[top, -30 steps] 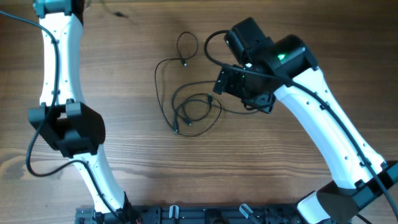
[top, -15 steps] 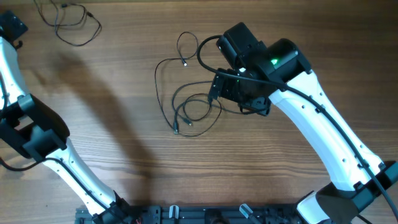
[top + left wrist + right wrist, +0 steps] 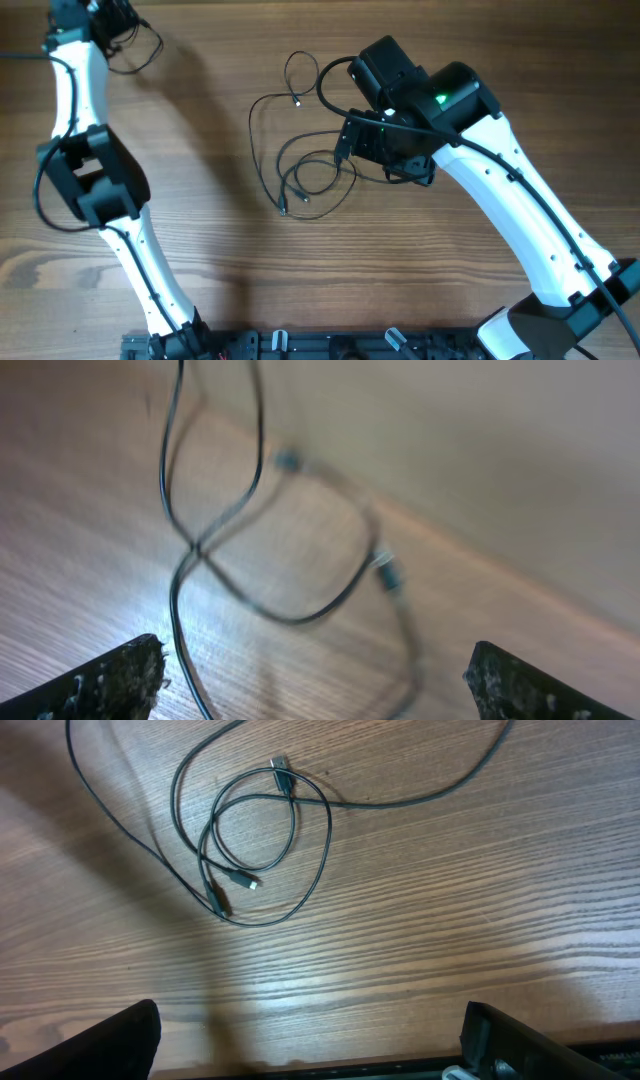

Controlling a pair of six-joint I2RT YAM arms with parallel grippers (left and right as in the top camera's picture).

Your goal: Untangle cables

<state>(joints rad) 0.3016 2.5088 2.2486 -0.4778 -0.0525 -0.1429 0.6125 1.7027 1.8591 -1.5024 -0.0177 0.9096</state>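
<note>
**Left claw.** The left claw (image 3: 320, 685) is standing wide, both fingertips (image 3: 125, 675) showing at the bottom corners of its wrist view with nothing between them. A single thin black cable (image 3: 190, 550) is lying on the wooden table (image 3: 90, 510) ahead of the claw, apart from the fingers. It is crossing over itself ahead of the left fingertip, and a small plug (image 3: 385, 572) is resting ahead and to the right. This view is blurred. In the overhead view the same cable (image 3: 150, 55) is lying just beside the left claw (image 3: 110, 15) at the far left corner.

**Right claw.** The right claw (image 3: 310, 1045) is also standing wide and is gripping nothing. The coiled cables (image 3: 329, 835) are lying flat ahead of it, well apart from the fingertips (image 3: 110, 1040). They are forming overlapping loops, with a dark plug (image 3: 218, 902) at the near left of the coil and a silver-tipped plug (image 3: 283, 775) at the far side. One strand is running off ahead to the right. Overhead, these cables (image 3: 296, 180) are lying just left of the right claw (image 3: 350, 143).
</note>
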